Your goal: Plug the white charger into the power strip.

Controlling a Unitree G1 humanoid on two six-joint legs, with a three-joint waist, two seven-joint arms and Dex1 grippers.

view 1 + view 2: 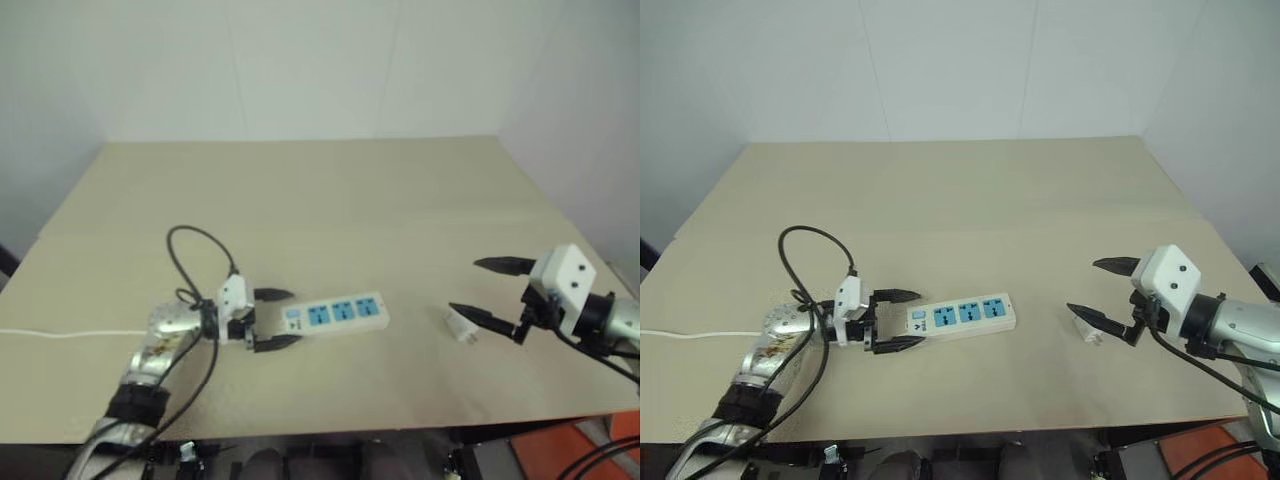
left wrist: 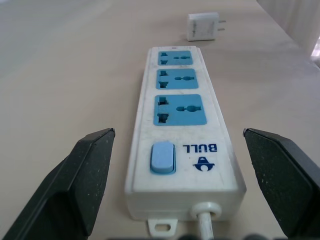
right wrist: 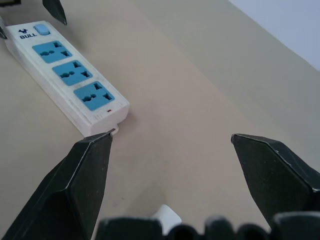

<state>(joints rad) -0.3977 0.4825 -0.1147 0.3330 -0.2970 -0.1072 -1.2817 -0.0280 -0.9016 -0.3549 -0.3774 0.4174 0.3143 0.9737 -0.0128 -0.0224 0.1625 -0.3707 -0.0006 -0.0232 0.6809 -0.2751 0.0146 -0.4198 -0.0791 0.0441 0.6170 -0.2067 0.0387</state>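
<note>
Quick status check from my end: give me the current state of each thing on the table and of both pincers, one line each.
white charger: lying loose on the table, unplugged, prongs showing.
power strip: flat on the table, all three blue sockets empty.
left pincer: open, fingers either side of the strip's switch end, not gripping.
right pincer: open, by the charger, holding nothing.

This looks like a bare robot test room or lab rather than a home: a plain beige bench point(image 1: 970, 190) stands in the corner of blank white walls point(image 1: 940, 70), carrying little besides a white power strip point(image 1: 962, 315), with loose black cables point(image 1: 805, 265) trailing off the arms.
</note>
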